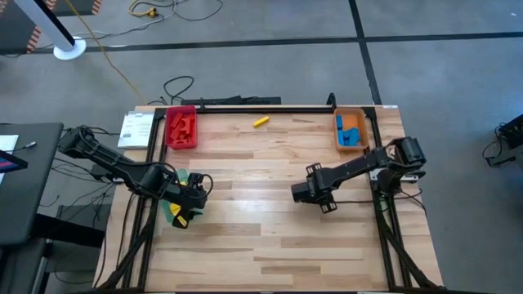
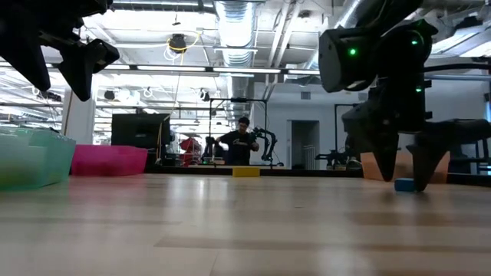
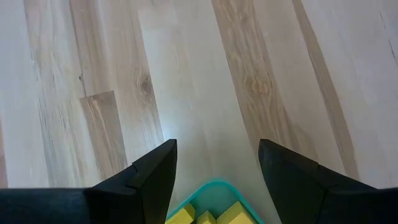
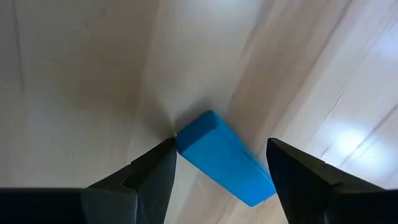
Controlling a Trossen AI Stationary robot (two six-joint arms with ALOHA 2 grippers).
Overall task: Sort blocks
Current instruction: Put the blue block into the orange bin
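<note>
From above, the right gripper (image 1: 313, 193) hangs over the middle of the wooden table (image 1: 270, 245), jaws spread, while the left gripper (image 1: 189, 196) waits near the left edge. Down low, a small blue block (image 2: 404, 184) lies on the table under the right gripper. Its wrist view shows that block crooked between the fingers; I think it should turn to match before pinching. The left wrist view shows spread jaws over a green tray (image 3: 214, 198) holding yellow blocks (image 3: 211, 215).
</note>
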